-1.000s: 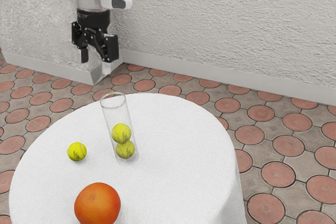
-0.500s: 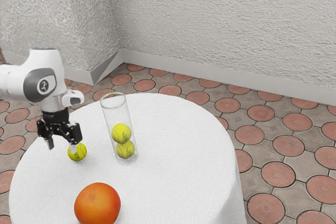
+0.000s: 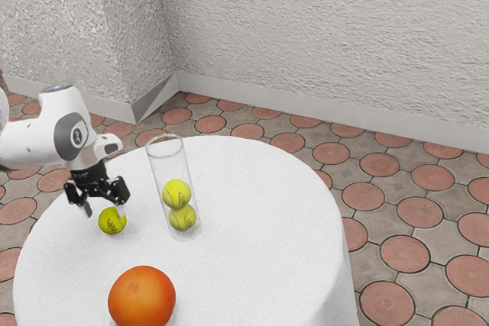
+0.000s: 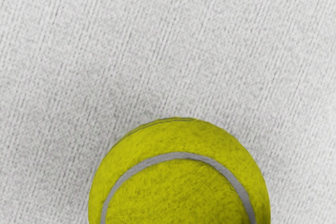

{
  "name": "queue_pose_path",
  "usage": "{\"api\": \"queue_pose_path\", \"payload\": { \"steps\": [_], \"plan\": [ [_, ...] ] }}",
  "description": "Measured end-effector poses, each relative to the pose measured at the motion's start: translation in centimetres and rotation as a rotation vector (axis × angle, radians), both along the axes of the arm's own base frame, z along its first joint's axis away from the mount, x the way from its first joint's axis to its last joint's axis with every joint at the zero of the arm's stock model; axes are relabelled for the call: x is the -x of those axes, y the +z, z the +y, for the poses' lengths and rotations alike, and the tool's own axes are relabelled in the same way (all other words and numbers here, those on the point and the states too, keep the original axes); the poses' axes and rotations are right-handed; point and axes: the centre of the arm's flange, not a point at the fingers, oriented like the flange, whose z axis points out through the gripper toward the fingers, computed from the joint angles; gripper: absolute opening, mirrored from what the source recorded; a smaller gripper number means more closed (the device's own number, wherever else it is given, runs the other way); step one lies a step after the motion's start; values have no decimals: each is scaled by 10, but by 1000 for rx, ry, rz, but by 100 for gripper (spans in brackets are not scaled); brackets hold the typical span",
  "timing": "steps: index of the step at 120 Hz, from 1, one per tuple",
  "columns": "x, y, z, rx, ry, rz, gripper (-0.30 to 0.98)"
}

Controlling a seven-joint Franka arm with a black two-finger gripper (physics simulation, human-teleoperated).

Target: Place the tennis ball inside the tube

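My gripper stands open at the loose tennis ball on the table. One finger is apart from the ball on the exterior view's left, and the other overlaps its upper right side. In the wrist view the yellow-green ball, with its grey seam, is large at the lower edge, just under the hand. A clear tube stands upright beside the ball, toward the exterior view's right, with two tennis balls stacked inside. Its round top is open.
A large orange fruit lies at the near side of the round white-clothed table. A rough wall rises behind it, and the floor is tiled.
From high beyond the table's far edge, my hand has come down to the loose ball; over the last half second it shifted slightly toward the exterior view's right. Balls, tube and fruit have not moved.
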Motion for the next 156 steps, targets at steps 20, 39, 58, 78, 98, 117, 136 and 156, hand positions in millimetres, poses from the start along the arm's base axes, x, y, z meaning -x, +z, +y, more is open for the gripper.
{"api": "queue_pose_path", "payload": {
  "steps": [20, 39, 58, 78, 98, 117, 136, 156],
  "plan": [
    [-9, -5, -8, 9, -39, -16, 67],
    [-9, -19, -6, -4, -80, 8, 67],
    [-9, -27, -6, -8, -109, 19, 67],
    [-9, -33, -8, -9, -133, 28, 67],
    [-12, -36, -15, -8, -160, 29, 55],
    [-14, -33, -15, -7, -171, 20, 43],
    [-16, -27, -16, -10, -181, 8, 36],
    [-36, 24, -27, -43, -243, -79, 30]
  ]
}}
